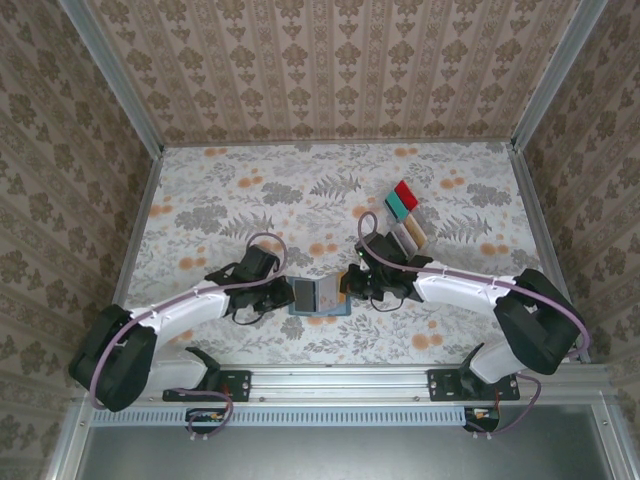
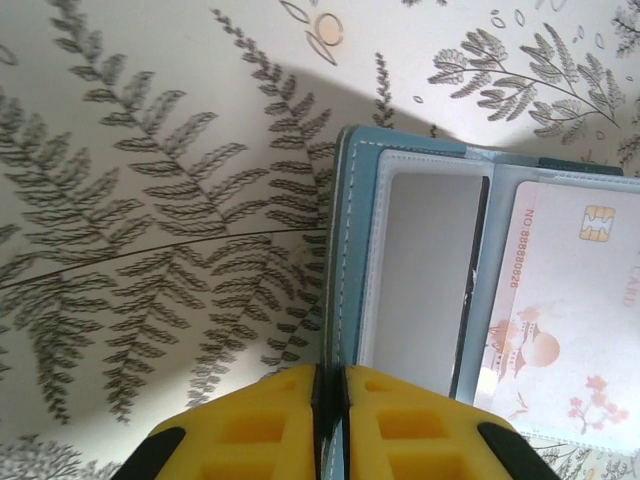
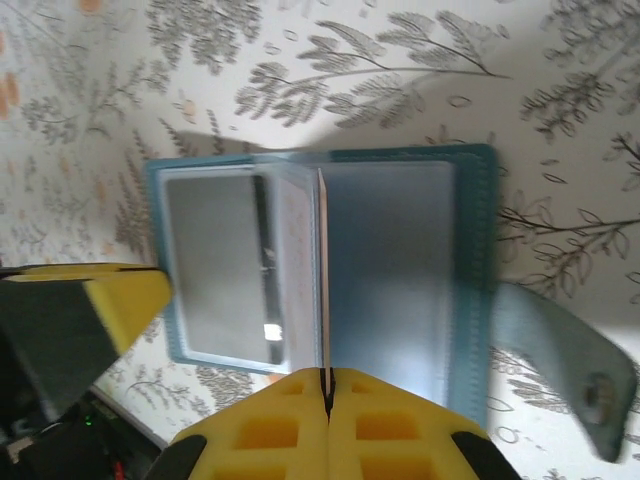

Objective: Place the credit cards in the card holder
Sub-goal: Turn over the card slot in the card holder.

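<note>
At card holder (image 2: pixel 420 280) edge, left gripper (image 2: pixel 330 400)

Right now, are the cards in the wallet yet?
Done: the card holder lies open. In hand: the left gripper pinches its cover edge, and the right gripper holds up a clear pocket edge-on, with a white card tucked in. Left to do: the remaining cards, red and teal among them, wait farther back.

The left arm (image 1: pixel 185 312) and the right arm (image 1: pixel 460 290) have white links between bulky black joints. A thin lilac cable (image 1: pixel 262 238) runs along each one. The fingers (image 2: pixel 262 425) are yellow blocks with square hollows and black corners.
</note>
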